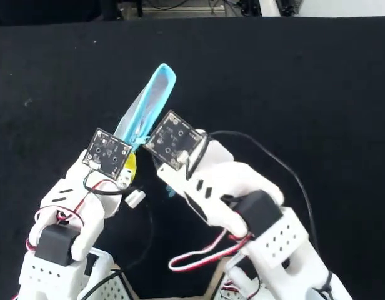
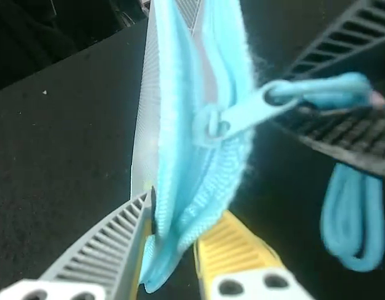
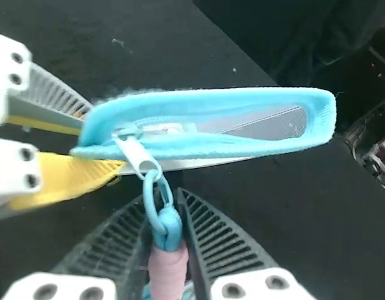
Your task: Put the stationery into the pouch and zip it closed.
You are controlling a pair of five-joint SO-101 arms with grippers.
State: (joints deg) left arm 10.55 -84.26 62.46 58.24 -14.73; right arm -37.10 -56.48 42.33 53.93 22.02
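Observation:
A light blue pouch [image 1: 149, 103] is held up above the black table. Its near end is between my two grippers. My left gripper [image 2: 174, 219] is shut on that end of the pouch [image 2: 180, 112], with a grey finger [image 2: 111, 244] on one side and a yellow finger [image 2: 233, 250] on the other. The zipper slider [image 3: 139, 161] sits close to this held end. My right gripper [image 3: 164, 209] is shut on the blue pull cord [image 3: 160, 215] that hangs from the slider. What is inside the pouch is hidden.
The black table [image 1: 292, 94] spreads wide below the pouch. The left arm [image 1: 74, 206] and the right arm [image 1: 236, 194] stand close together at the front edge. A loop of blue cord [image 2: 352, 219] hangs beside the right gripper's dark fingers [image 2: 342, 128].

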